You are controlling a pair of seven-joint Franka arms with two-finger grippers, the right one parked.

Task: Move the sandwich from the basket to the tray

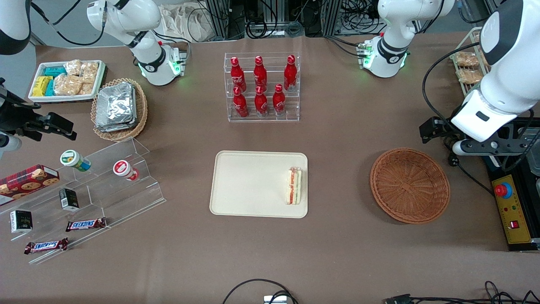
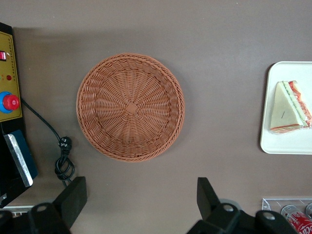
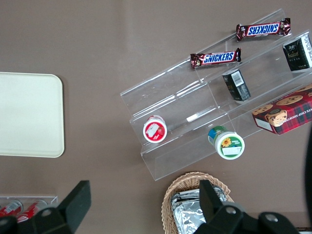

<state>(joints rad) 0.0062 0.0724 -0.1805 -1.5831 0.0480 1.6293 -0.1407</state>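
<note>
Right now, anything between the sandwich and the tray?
No. The sandwich already lies on the tray, near its basket-side edge. The basket holds nothing. The gripper hangs open, high above the table beside the basket.

The sandwich [image 1: 294, 186] lies on the tray [image 1: 249, 185], at its edge toward the basket [image 1: 409, 185]. The basket sits well apart, toward the working arm's end. The gripper [image 2: 141, 200], fingers spread, hangs above the basket.

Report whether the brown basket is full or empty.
Empty: the basket shows bare weave; the sandwich lies on the tray. Gripper open above.
</note>
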